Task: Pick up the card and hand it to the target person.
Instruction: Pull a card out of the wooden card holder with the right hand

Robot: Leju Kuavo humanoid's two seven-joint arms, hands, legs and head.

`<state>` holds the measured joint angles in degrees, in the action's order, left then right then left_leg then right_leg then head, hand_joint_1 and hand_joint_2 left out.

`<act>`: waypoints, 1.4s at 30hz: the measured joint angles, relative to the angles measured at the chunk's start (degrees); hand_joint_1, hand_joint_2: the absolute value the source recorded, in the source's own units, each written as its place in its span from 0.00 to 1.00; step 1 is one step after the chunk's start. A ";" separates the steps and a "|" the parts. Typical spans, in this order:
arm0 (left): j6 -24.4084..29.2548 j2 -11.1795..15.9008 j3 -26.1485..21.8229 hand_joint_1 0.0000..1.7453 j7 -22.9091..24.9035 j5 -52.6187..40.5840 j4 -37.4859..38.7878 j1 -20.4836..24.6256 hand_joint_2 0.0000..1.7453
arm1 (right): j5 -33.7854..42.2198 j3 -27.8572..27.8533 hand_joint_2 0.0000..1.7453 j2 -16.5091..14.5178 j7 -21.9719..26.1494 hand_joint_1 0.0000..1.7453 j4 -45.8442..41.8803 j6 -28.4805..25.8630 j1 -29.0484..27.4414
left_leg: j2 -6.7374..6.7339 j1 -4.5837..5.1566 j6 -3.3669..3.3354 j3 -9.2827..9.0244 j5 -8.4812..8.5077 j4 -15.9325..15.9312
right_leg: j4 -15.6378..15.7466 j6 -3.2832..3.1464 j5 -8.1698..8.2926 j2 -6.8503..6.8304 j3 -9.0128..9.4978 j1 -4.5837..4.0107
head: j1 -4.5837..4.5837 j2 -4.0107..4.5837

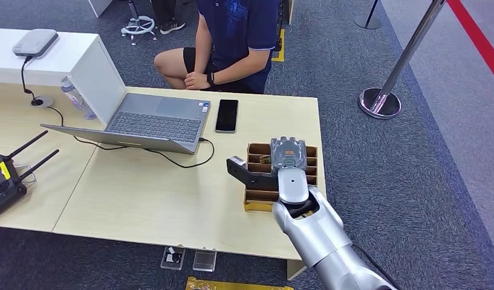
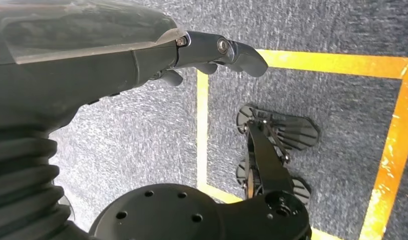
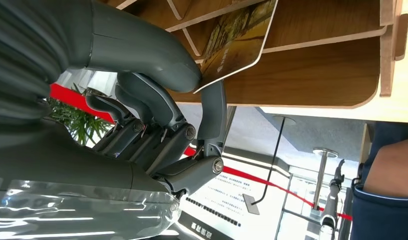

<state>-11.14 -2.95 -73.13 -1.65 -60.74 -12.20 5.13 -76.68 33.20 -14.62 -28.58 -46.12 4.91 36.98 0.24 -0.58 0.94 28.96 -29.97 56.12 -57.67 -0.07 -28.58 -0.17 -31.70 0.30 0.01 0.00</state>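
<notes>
Pinching the card (image 3: 239, 37) between thumb and a finger while it sits in a slot of the wooden holder (image 1: 255, 162), the right hand (image 1: 288, 158) risks snagging a divider or losing its thin corner grip; the left hand (image 2: 142, 55) hangs with fingers loosely extended, empty.

Bright, even indoor light; soft shadows, sharp head view, glare on wrist covers.

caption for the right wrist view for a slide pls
Right hand pinching a gold-printed card standing in the slotted wooden card holder.
</notes>
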 joint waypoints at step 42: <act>-0.41 0.79 -0.01 0.00 0.22 -0.57 0.02 -0.09 1.00 | 12.89 -9.24 1.00 4.91 7.61 1.00 -18.15 -5.56 5.88 | 0.00 0.00 0.00 0.03 0.00 0.01 | 0.00 0.00 0.01 0.00 -0.02 0.00 | -0.02 0.00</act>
<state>-11.55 -2.16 -73.14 -1.43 -61.31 -12.18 5.04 -63.79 23.96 -9.71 -20.97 -64.26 -0.65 42.87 0.24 -0.58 0.93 29.00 -29.97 56.12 -57.67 -0.07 -28.57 -0.17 -31.72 0.30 -0.01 0.00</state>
